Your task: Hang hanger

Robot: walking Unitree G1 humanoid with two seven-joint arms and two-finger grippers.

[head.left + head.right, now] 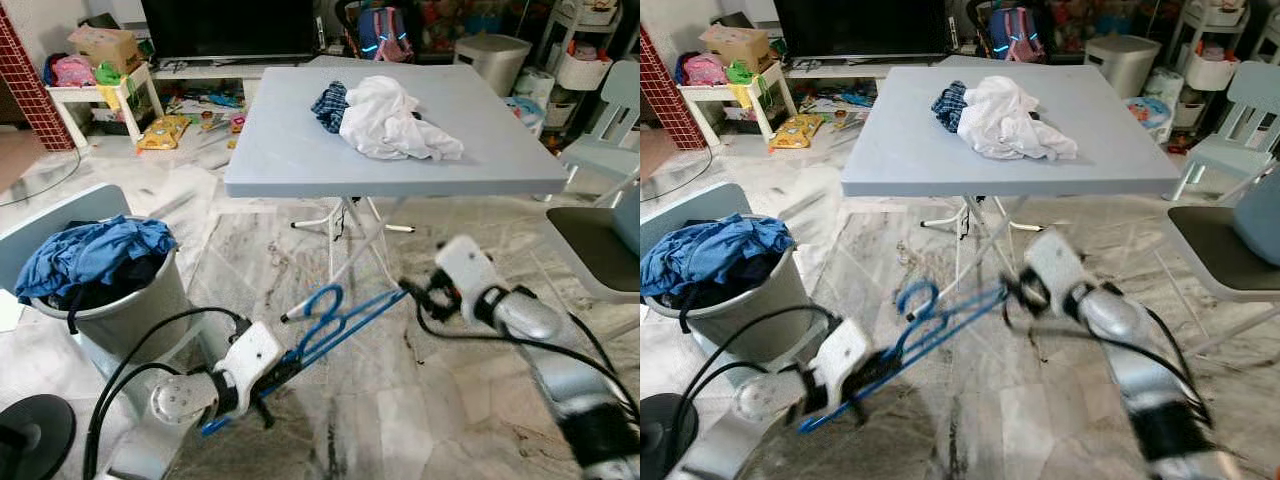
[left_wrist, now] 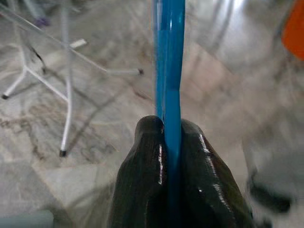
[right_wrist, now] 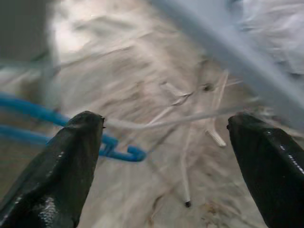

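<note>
The right tool (image 1: pixel 1015 290) is motion-blurred; the bin (image 1: pixel 130 310) is heaped with clothes (image 1: pixel 90 255).

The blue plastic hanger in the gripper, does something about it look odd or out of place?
Yes. The blue plastic hanger carries no garment and lies tilted, low above the marble floor, clamped at one end by the left gripper. The open right gripper is near its other end. The white clothes lie crumpled on the grey folding table.

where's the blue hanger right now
The blue plastic hanger is held low over the marble floor in the left gripper, just in front of the grey folding table, its far end near the open right gripper.
</note>
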